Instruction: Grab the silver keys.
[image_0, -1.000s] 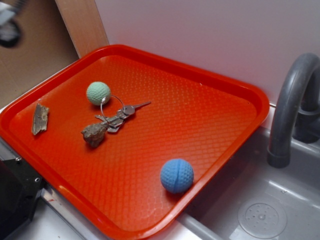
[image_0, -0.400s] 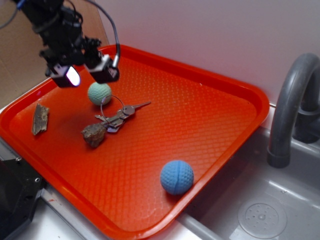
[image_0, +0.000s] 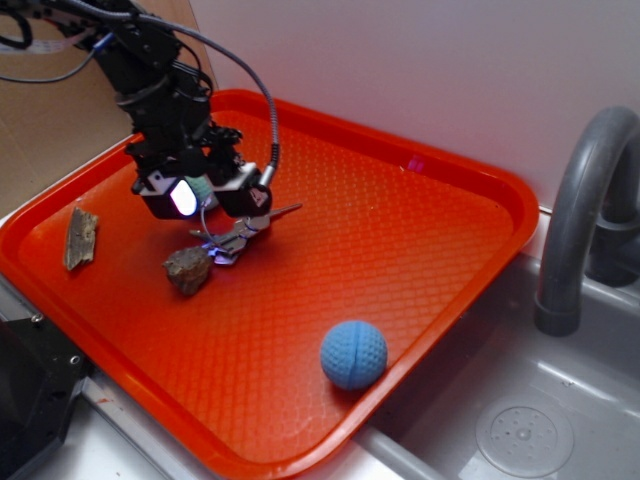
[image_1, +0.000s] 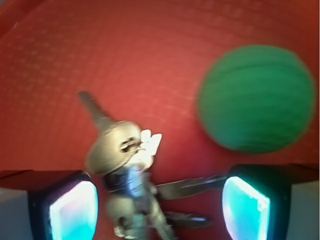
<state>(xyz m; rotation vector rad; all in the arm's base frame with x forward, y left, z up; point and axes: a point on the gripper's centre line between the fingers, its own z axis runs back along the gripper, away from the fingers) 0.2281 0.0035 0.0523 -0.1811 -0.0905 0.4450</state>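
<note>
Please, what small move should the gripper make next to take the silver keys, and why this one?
Probably lower straight down, then close. In the wrist view the open gripper has the silver keys between its two fingers, so it looks lined up. In the exterior view it hangs over them, seemingly not yet at the red tray. The green ball sits beside one finger, so a sideways move might bump it.

A plain pale lilac-white wall (image_0: 420, 70) fills the 12 to 2 o'clock area. At 10 o'clock stand a brown cardboard panel (image_0: 50, 120) and a light wooden board (image_0: 165, 45). At 4 o'clock lies a grey metal sink basin (image_0: 520, 410) with a curved grey faucet (image_0: 580, 200).
</note>
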